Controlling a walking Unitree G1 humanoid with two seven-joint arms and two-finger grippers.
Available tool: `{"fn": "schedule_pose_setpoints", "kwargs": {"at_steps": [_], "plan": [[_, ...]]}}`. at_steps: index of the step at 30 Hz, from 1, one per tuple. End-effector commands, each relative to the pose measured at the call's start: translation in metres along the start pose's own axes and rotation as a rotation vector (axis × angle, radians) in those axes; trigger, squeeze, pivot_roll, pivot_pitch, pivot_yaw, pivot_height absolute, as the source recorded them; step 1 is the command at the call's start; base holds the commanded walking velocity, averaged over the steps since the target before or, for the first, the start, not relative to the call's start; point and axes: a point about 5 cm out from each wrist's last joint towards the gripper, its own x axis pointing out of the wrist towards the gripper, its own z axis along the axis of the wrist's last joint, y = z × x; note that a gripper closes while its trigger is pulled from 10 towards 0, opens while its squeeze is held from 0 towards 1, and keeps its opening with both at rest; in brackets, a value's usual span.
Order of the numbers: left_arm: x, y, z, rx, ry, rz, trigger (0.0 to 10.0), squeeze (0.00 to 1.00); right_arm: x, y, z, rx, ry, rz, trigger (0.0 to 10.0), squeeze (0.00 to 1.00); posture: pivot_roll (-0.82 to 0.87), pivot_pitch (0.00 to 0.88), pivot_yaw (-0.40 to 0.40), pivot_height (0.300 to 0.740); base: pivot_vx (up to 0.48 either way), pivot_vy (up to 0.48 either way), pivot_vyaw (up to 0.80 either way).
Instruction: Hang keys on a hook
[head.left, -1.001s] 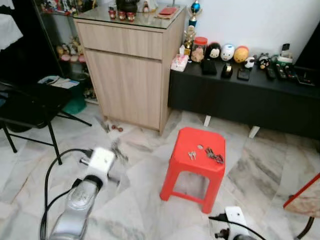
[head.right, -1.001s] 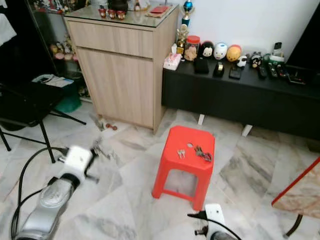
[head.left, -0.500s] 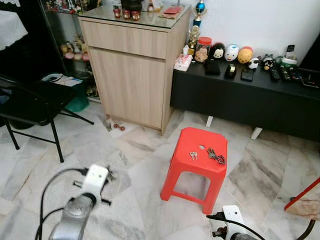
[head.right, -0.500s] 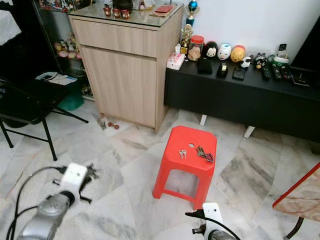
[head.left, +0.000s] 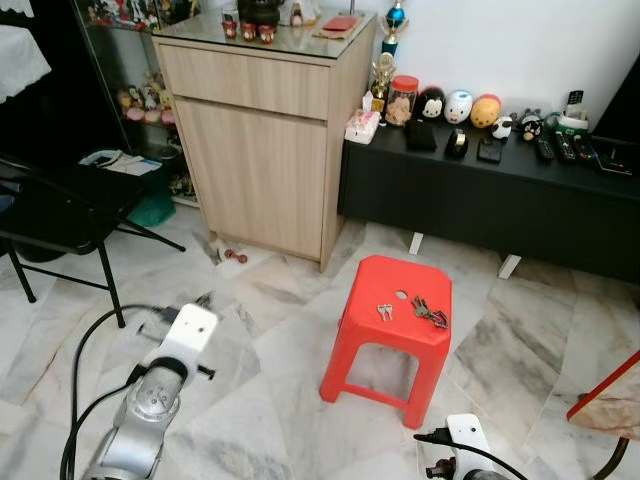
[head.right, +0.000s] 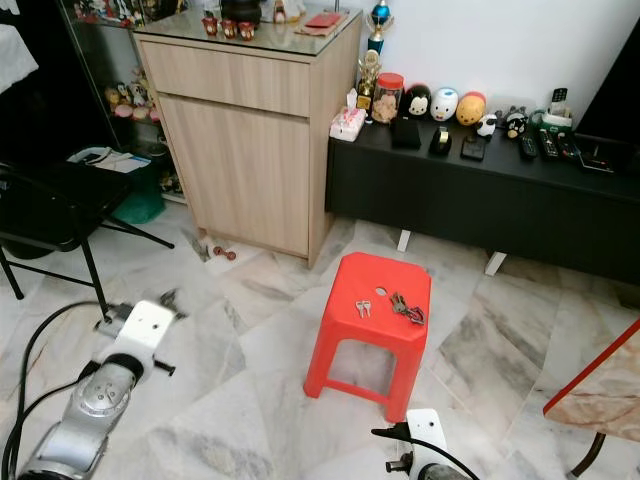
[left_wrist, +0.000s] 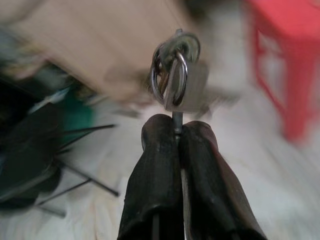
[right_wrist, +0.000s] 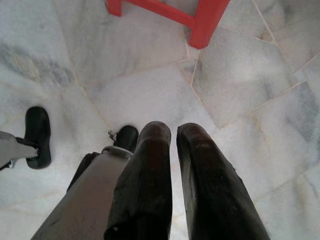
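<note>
Left arm (head.left: 140, 425): silver cylindrical segments ending in a white box-shaped wrist housing, with a black cable looping beside it. Left gripper (left_wrist: 177, 131) and right gripper (right_wrist: 172, 137): two long black rounded fingers each. Right arm's white housing (head.left: 468, 437), near the red stool (head.left: 392, 330), trails a black cable.

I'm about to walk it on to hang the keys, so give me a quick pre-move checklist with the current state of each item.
1. Keys secure in the left gripper: ok, fingers shut on the ring's stem, bunch standing above the tips.
2. Hook located: not ok, no hook can be made out in the head views.
3. Right gripper free: ok, hanging low over the floor, holding nothing.
4. Path: not ok, the red stool stands straight ahead, with the folding chair to the left.
5. Other keys on the stool: cannot tell whether they also need hanging.
6. Left wrist view: not ok, background blurred.
</note>
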Motion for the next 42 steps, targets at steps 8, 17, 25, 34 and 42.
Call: {"fn": "schedule_pose_setpoints", "kwargs": {"at_steps": [8,17,25,34,42], "plan": [[-0.008,0.021,-0.043,-0.368,0.267,0.305,10.0,0.0,0.0,-0.003,-0.002,0.003,0.004,-0.01,10.0,0.0,0.04,0.0,-0.08,0.74,0.0,0.0,0.0],[0.004,-0.003,0.001,-0.149,0.018,-0.017,10.0,0.0,-0.001,-0.003,-0.001,-0.005,0.001,-0.01,10.0,0.0,0.04,0.0,-0.073,0.74,0.0,0.0,0.0],[-0.002,0.013,-0.035,-0.53,0.215,0.237,10.0,0.0,0.0,-0.003,0.001,-0.003,-0.002,-0.011,10.0,0.0,0.04,0.0,-0.074,0.74,0.0,0.0,0.0],[0.004,0.001,-0.008,-0.34,0.08,0.083,10.0,0.0,0.0,-0.002,0.004,0.002,-0.016,-0.007,10.0,0.0,0.04,0.0,-0.071,0.74,0.0,0.0,0.0],[0.003,-0.002,0.018,-0.297,-0.084,0.0,10.0,0.0,-0.003,-0.014,0.036,0.042,-0.15,-0.025,10.0,0.0,0.04,0.0,-0.071,0.74,0.0,0.0,0.0]]}}
